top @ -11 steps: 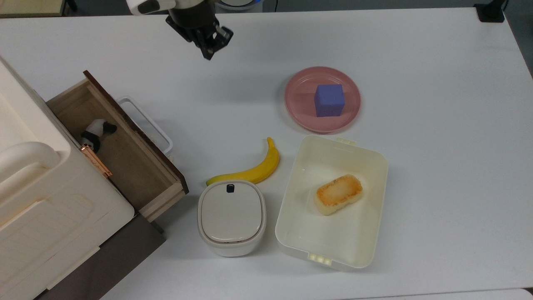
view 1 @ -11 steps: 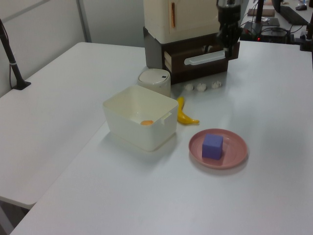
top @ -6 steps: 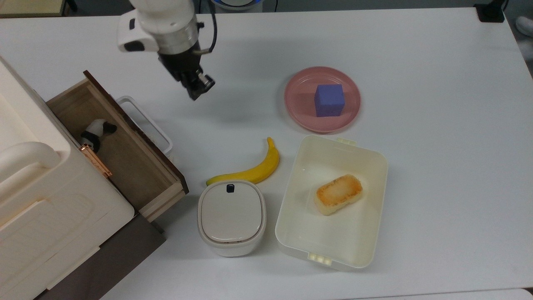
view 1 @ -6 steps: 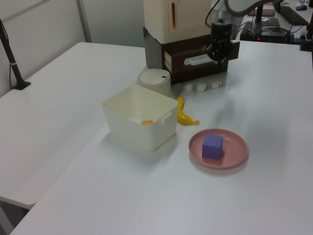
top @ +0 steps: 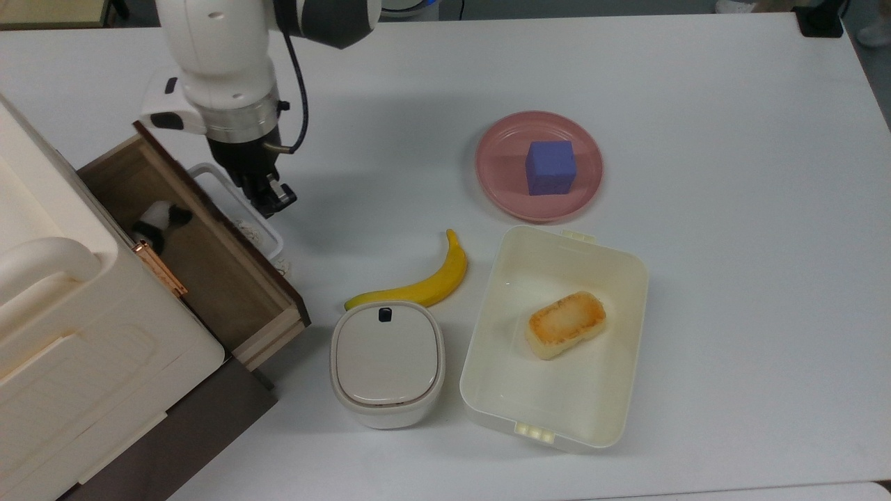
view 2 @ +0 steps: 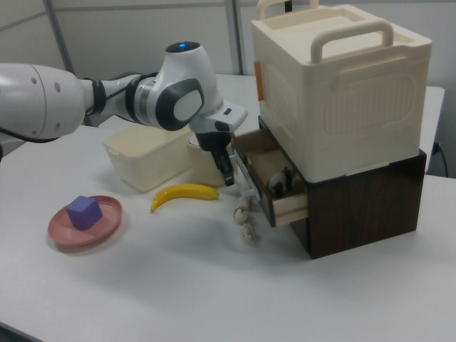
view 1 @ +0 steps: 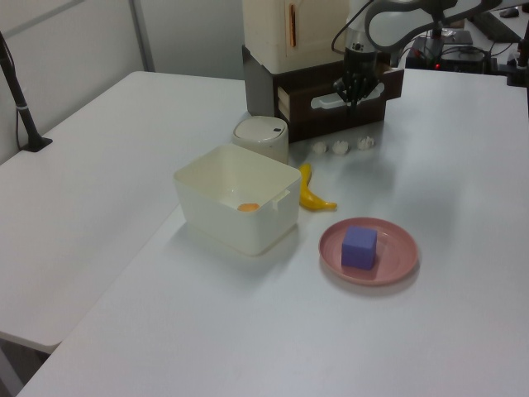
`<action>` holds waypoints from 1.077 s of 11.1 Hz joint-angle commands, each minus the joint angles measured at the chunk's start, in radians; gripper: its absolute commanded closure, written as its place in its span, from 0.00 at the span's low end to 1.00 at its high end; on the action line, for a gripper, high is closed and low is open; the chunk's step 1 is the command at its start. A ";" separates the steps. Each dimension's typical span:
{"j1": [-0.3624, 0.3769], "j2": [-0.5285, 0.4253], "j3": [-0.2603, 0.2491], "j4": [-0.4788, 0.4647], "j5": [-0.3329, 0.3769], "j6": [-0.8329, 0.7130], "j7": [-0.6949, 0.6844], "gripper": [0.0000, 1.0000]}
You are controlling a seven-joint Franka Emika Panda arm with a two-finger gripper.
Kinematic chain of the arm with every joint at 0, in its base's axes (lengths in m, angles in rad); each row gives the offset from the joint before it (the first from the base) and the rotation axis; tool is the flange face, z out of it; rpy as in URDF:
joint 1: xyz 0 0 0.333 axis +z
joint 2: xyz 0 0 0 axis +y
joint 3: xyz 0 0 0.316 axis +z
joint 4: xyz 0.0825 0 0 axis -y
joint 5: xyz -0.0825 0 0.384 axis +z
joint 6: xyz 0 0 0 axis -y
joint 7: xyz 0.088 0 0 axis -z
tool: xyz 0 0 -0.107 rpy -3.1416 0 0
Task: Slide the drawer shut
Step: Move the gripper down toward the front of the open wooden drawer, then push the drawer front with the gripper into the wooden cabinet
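The drawer [top: 216,285] stands pulled out of the dark brown cabinet under the cream box at the top view's left. It is a light wooden box with a dark brown front panel and a white loop handle [top: 270,240]. A small black-and-white toy [top: 159,217] lies inside. My gripper [top: 273,200] points down with its fingers together, right at the handle's outer bar, holding nothing. In the right view the gripper [view 2: 229,173] sits just left of the drawer front [view 2: 251,178]. In the left view the gripper [view 1: 351,88] hangs in front of the drawer [view 1: 326,103].
A banana [top: 426,282], a lidded rounded white container [top: 387,362] and a cream tub [top: 494,379] holding a toasted bread piece [top: 565,323] lie right of the drawer. Farther back, a pink plate [top: 498,163] carries a blue cube [top: 550,167]. Small white bits [view 2: 246,222] lie below the handle.
The arm came down and to the top view's left, from the table's far edge to the drawer handle. The drawer front has shifted slightly toward the cabinet.
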 commanded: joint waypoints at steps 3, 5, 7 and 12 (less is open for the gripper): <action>0.010 0.067 -0.074 0.075 -0.099 0.146 0.023 1.00; -0.021 0.125 -0.074 0.139 -0.122 0.174 0.017 1.00; -0.026 0.122 -0.074 0.146 -0.125 0.174 -0.024 1.00; 0.112 -0.084 -0.061 0.028 -0.036 -0.179 -0.349 0.97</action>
